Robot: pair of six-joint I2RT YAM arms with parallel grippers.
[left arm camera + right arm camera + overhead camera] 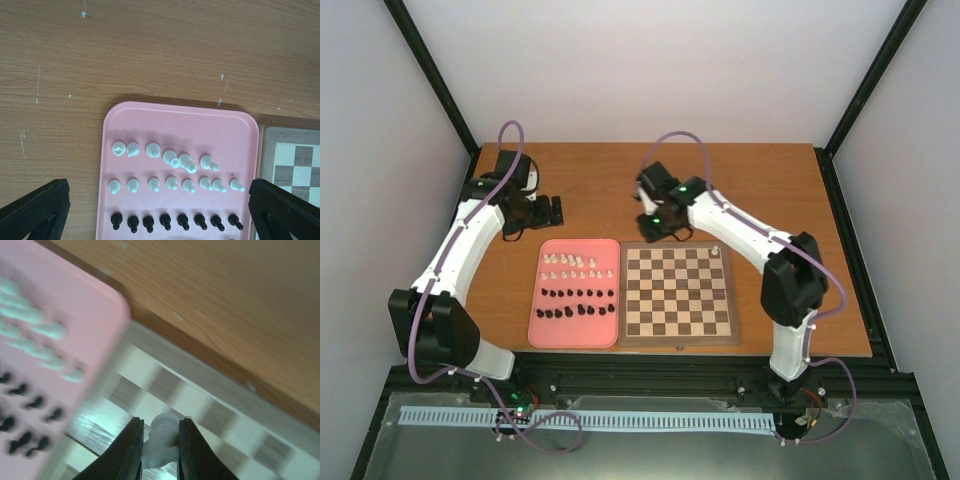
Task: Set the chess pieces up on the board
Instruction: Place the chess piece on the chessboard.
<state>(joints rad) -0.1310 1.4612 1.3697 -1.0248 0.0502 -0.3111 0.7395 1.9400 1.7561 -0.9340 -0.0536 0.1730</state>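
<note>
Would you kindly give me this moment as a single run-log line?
right gripper shut on held white piece above board | left gripper open near pink tray | another white piece on board's far-right corner

- The top view sits high above and behind the arm bases, looking down on the whole table (770, 190), pink tray (575, 334) and board (678, 295).
- The left wrist view is nearer and faces down on the tray's far half, with the board's far-left corner at the right.
- The right wrist view is very near, tilted and blurred, looking across the tray's right edge and the board, with a gripped white piece (161, 437) at the bottom.
- All three views share the tray and the board.
</note>
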